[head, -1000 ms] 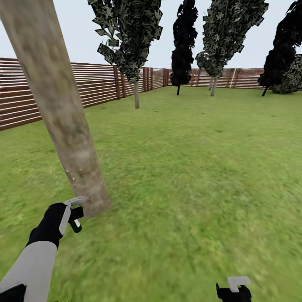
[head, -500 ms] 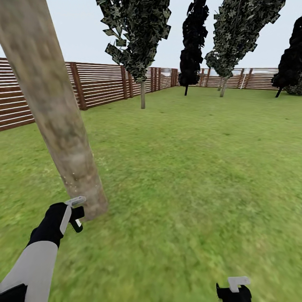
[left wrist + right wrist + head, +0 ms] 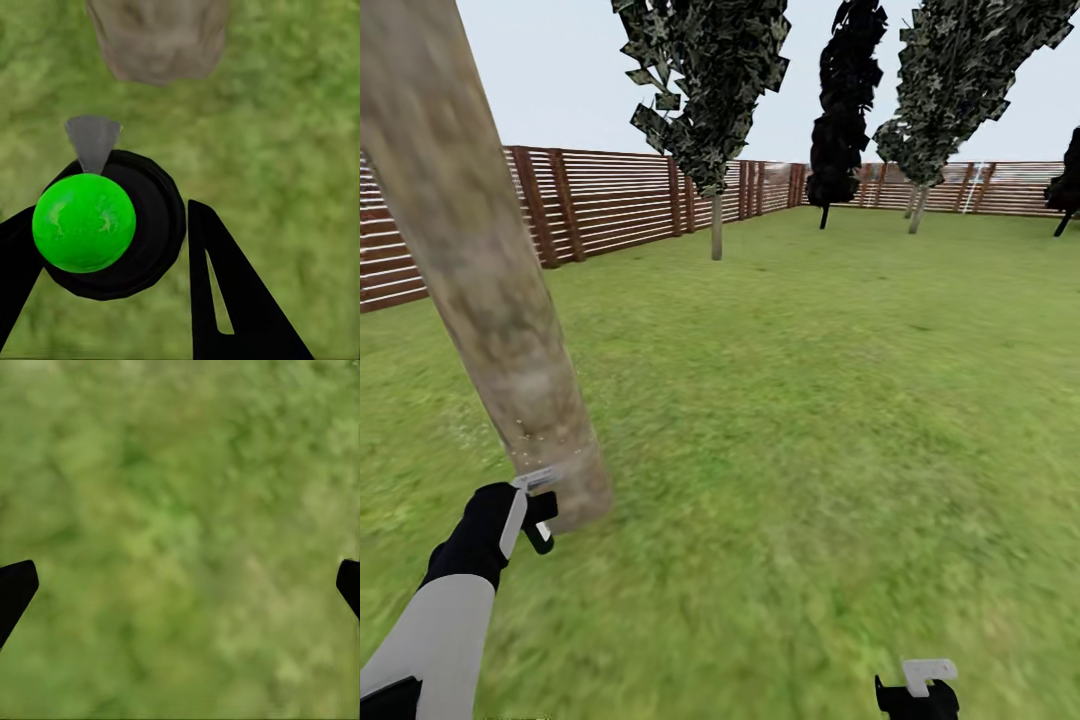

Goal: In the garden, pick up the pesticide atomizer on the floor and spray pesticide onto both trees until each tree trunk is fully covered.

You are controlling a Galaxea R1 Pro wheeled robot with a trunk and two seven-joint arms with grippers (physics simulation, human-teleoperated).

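My left gripper (image 3: 538, 515) is shut on the pesticide atomizer (image 3: 84, 223), a small black round bottle with a bright green ball on top and a grey nozzle. It hangs just in front of the foot of the near tree trunk (image 3: 500, 300), a thick mottled grey-beige column leaning across the left of the head view, with pale specks low on its bark. In the left wrist view the trunk base (image 3: 157, 37) stands just beyond the nozzle. A second green-leaved tree (image 3: 715, 225) stands farther off by the fence. My right gripper (image 3: 917, 685) hangs low over grass, open and holding nothing.
The lawn (image 3: 810, 420) stretches ahead and to the right. A brown slatted fence (image 3: 610, 200) closes the left and far sides. A black-leaved tree (image 3: 845, 100) and another green-leaved tree (image 3: 920, 205) stand near the far fence.
The whole view has swung left, so the fence and far trees sit further right in the picture. Both arms hold the same pose, with the atomizer still gripped by the trunk's foot.
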